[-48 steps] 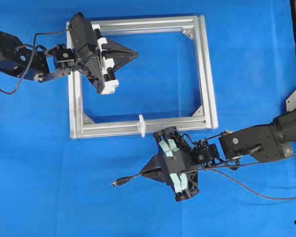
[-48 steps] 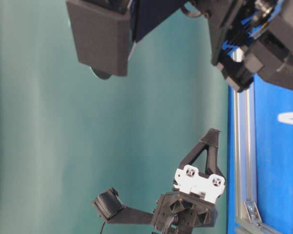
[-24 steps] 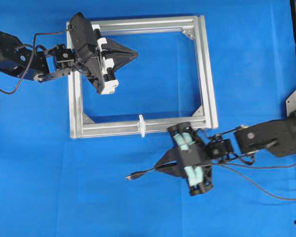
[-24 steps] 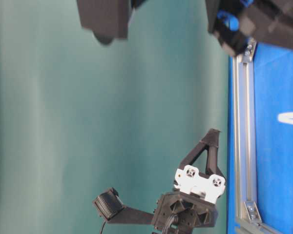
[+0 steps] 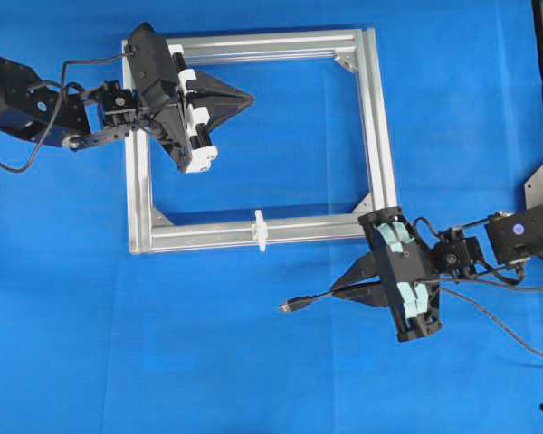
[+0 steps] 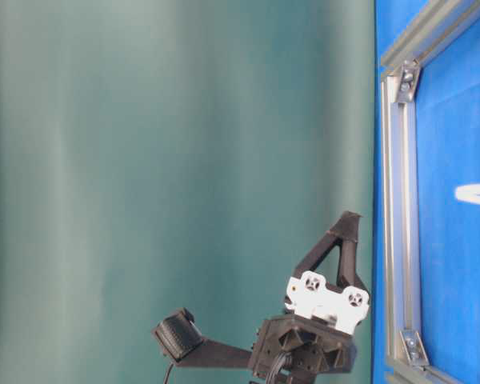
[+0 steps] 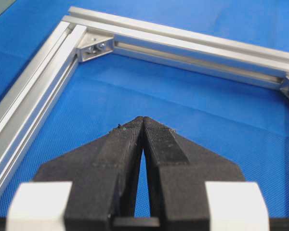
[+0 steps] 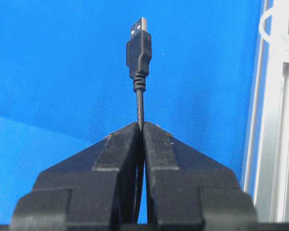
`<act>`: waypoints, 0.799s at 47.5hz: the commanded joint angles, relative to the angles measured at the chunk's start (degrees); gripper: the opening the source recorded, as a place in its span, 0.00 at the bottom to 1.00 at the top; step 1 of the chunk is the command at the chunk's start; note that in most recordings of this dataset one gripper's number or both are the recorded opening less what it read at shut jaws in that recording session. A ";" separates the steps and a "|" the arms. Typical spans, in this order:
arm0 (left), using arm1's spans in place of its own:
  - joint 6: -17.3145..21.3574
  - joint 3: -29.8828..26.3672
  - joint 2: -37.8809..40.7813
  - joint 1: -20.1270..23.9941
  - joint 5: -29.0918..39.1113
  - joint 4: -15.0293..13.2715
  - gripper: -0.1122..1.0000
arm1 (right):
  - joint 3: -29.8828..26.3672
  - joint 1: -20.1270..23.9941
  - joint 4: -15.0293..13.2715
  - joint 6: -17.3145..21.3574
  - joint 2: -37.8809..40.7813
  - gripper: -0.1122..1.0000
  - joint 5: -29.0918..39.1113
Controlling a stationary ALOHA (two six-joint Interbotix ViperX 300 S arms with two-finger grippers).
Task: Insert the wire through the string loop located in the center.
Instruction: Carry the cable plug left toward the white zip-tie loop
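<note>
My right hand [image 8: 140, 127] is pressed tight on the long thin black wire with its small dark plug and silvery metal tip [image 8: 139, 53], pinching the cable just behind the plug so the tip sticks straight out ahead of my fingertips. Over the last second I have carried it across the blue desk [image 5: 118, 362] to the right, seen from overhead, so the plug [image 5: 296, 305] has gone from left of the tiny white upright string loop [image 5: 261, 230] to right of it, outside the near rail of the square silver aluminium frame [image 5: 380, 136]. I judge this a repositioning rather than an approach: the tip points along the rail, not across it into the loop, so the threading is not yet begun.

Farther off, my left hand [image 5: 244, 96] has not stirred; its fingers [image 7: 156, 139] are closed on nothing and hang over the inside of the frame.

The loop shows only as a white arc at the top right corner in my right wrist view [image 8: 272, 21], cut off by the edge. The table-level view no longer shows my right arm, and the loop there is a white smear at the border.
</note>
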 commanded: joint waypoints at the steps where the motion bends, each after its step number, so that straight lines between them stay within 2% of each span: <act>1: -0.09 -0.35 -1.85 0.00 -0.18 0.18 0.10 | -0.53 -0.44 0.18 -0.09 -1.14 0.08 -0.70; 8: -0.09 -0.35 -1.76 0.00 -0.18 0.09 0.10 | -0.70 -1.85 0.18 -0.18 -0.97 0.08 -0.88; 25: -0.09 -0.35 -1.76 -0.09 -0.18 0.18 0.10 | -0.70 -9.49 0.09 -0.53 -0.97 0.08 -1.58; 38: -0.09 -0.35 -1.85 -0.09 -0.18 0.18 0.10 | -0.26 -12.39 0.00 -0.70 -0.97 0.08 -3.16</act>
